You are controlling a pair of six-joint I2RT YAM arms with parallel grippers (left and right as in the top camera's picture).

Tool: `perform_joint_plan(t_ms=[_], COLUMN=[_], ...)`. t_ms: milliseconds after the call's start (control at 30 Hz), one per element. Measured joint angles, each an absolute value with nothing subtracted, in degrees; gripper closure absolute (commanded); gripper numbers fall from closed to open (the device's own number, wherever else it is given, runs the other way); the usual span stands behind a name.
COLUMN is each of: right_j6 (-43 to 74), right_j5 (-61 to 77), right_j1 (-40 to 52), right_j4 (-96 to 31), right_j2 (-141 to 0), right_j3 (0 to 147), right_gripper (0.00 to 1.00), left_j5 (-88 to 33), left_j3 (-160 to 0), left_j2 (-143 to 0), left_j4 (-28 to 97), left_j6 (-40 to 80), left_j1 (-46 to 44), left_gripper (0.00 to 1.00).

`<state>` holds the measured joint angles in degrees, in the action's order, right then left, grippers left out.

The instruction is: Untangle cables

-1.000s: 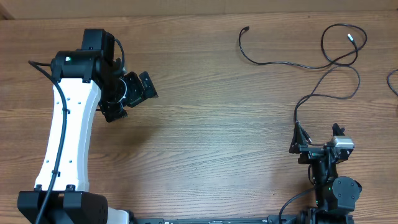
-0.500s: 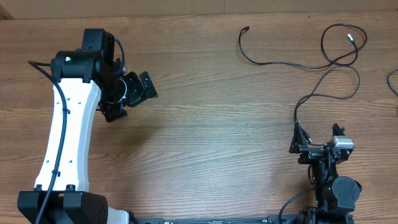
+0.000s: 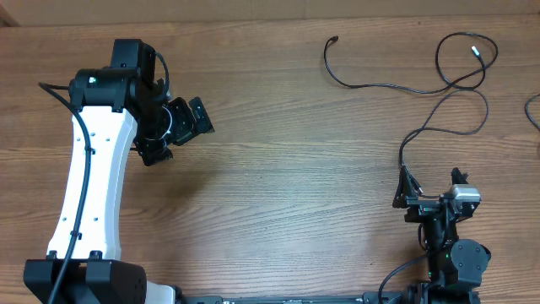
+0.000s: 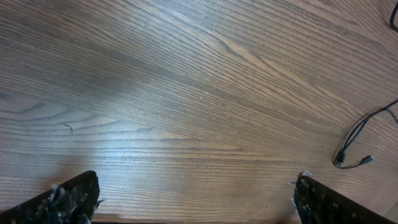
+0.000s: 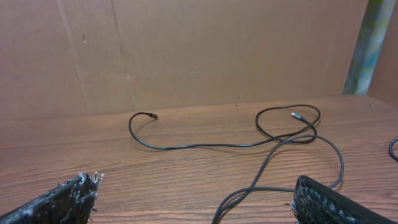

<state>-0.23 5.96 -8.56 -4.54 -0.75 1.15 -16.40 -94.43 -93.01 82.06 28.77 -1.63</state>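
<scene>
The cables point(image 3: 396, 87) are thin black cords on the wooden table point(image 3: 295, 194), mostly lying beyond the right gripper point(image 3: 430, 184). One runs from a small dark plug point(image 3: 336, 38), beyond and left of that gripper, in a shallow curve to a spot straight beyond it, where the cord crosses over itself and a silver tip point(image 3: 475, 49) shows. From there a cord snakes back and ends on the table below the right gripper's fingers — they stand wide apart, and it does not touch them. The left gripper point(image 3: 181, 127), well to the left of the right gripper, hangs over the wood with its fingers spread too.
</scene>
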Motion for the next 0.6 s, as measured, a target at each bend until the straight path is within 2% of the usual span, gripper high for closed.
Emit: perform_joint_plan(t_ms=[233, 600], right_j6=[-0.25, -0.25], right_j5=[5.96, 5.96], right_j1=[-8.54, -8.56], right_j4=[-4.54, -4.54], right_j2=[-0.75, -0.75], right_j3=[1.15, 1.15], right_gripper=[0.0, 0.0], left_j5=[-16.23, -16.23], left_j3=[-94.21, -94.43], left_j2=[-82.83, -49.76], left_j4=[81.82, 81.89], left_j6=[28.8, 28.77], left_j1=[-1.63, -1.63], left_gripper=[0.01, 0.01])
